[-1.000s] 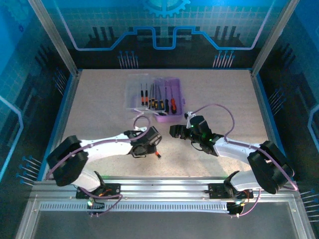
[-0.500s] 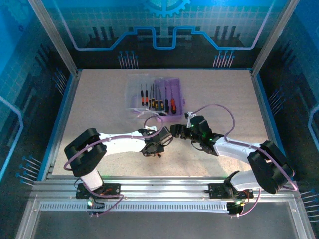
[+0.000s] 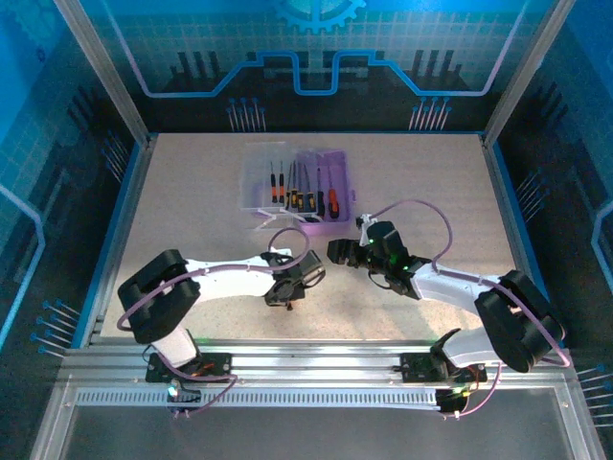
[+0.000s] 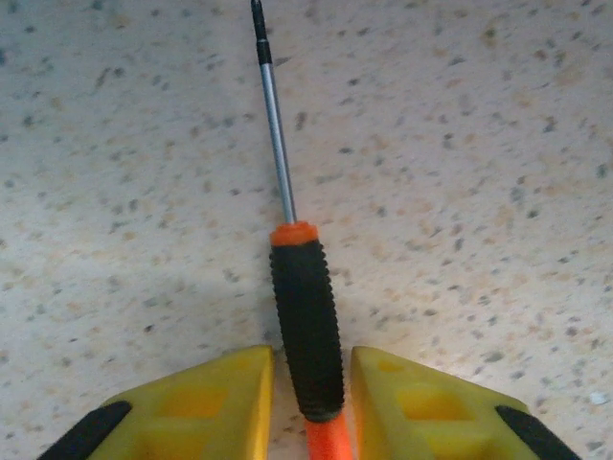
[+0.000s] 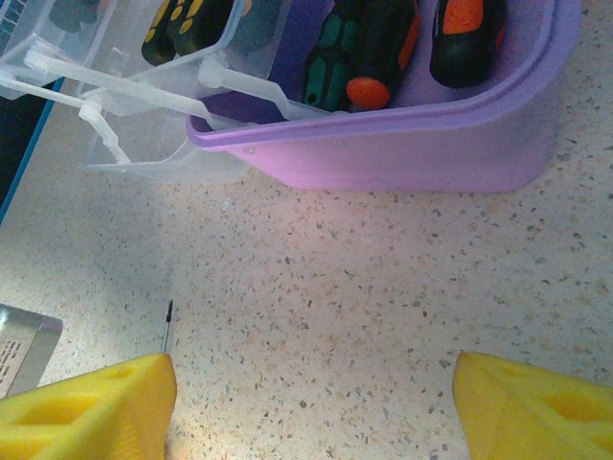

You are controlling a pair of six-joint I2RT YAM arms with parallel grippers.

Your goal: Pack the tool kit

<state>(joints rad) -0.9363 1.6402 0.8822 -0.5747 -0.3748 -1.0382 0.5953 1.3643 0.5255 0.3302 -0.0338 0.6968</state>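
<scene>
Left wrist view puts my left pincer (image 4: 311, 388) low on the worktop (image 4: 460, 172), its yellow fingers (image 4: 206, 398) flanking the black grip of a loose screwdriver (image 4: 305, 326) that lies flat, shaft pointing straight ahead. The gap is narrow, but I cannot tell whether the pads bite yet. I judge the straddle is squared to the handle so that a squeeze takes it cleanly. Just ahead of my right pincer (image 5: 311, 407), spread wide and holding nothing, sits the purple case (image 5: 402, 158), its clear lid (image 5: 144, 134) thrown open and the packed screwdrivers (image 5: 369, 57) lying inside, handle ends toward that pincer, which is probably placed to steady the case.
</scene>
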